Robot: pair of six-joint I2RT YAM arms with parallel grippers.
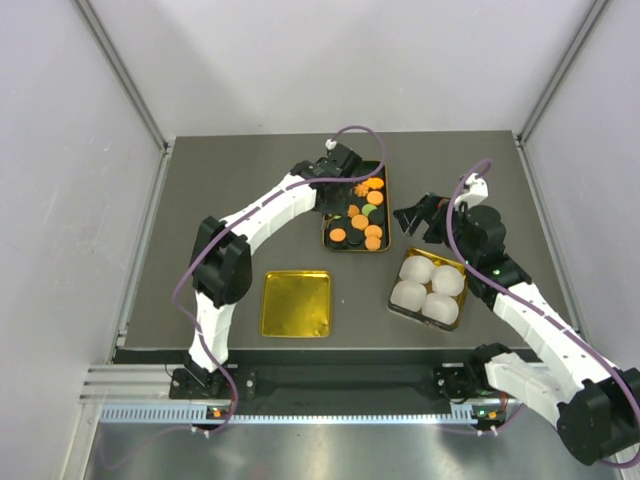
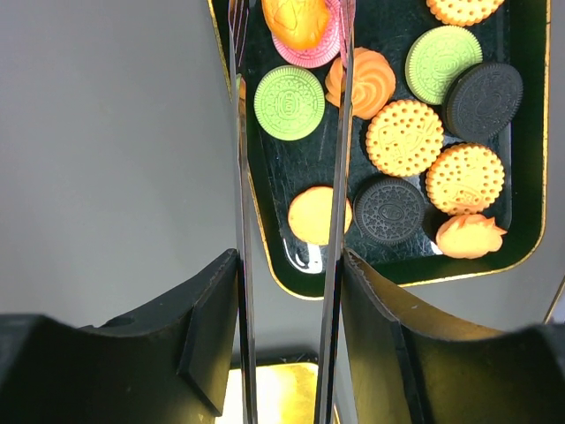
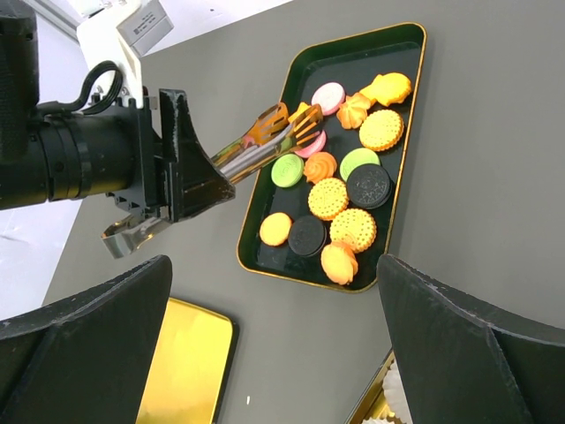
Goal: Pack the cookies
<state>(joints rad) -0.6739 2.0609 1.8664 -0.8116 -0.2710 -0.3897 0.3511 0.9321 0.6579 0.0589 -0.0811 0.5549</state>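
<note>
Left gripper (image 2: 287, 261) (image 1: 345, 168) is clamped on a pair of tongs (image 2: 334, 221) (image 3: 256, 146), fingers tight against both blades. It's reaching over the left part of the black tray (image 1: 388, 215) (image 2: 300, 168) (image 3: 362, 57) at far centre of the desk (image 1: 240, 190).

An orange piece (image 2: 296, 19) sits between the tong tips, right above a pink cookie (image 2: 309, 53). It looks like a cookie, but I can't tell if it's actually pinched.

The cookies (image 1: 362, 215) (image 2: 404, 137) (image 3: 340, 190) are all in that black tray: orange, green, black and pink, loosely spread, some touching.

Right gripper (image 1: 418, 215) (image 3: 274, 261) has its jaws spread wide with nothing in them. It's just right of the black tray, aimed at it.

Gold tray (image 1: 296, 303) (image 3: 185, 371) is on the near side of the desk. A box of white paper cups (image 1: 430, 285) is to its right, four visible.
</note>
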